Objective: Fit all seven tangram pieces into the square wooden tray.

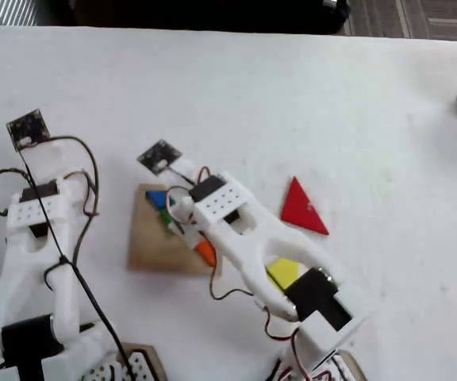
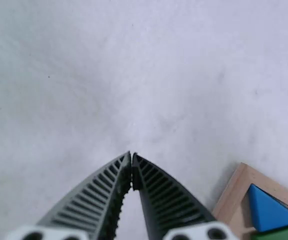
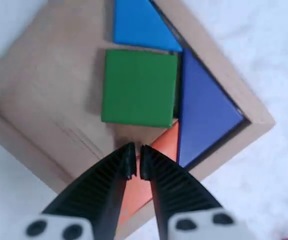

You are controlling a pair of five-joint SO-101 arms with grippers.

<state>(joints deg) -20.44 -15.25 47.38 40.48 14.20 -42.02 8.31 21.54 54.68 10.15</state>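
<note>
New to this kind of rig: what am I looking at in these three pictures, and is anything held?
Two robot arms, left and right, sit side by side at a white table. The high view looks down on both; each other picture comes from a camera on one arm's wrist, looking along its gripper. The left gripper is shut, empty, above bare table beside the wooden tray. The right gripper is shut over the tray, tips above an orange piece. Also in the tray: a green square, a light blue triangle, a darker blue triangle. A red triangle and a yellow piece lie outside it.
</note>
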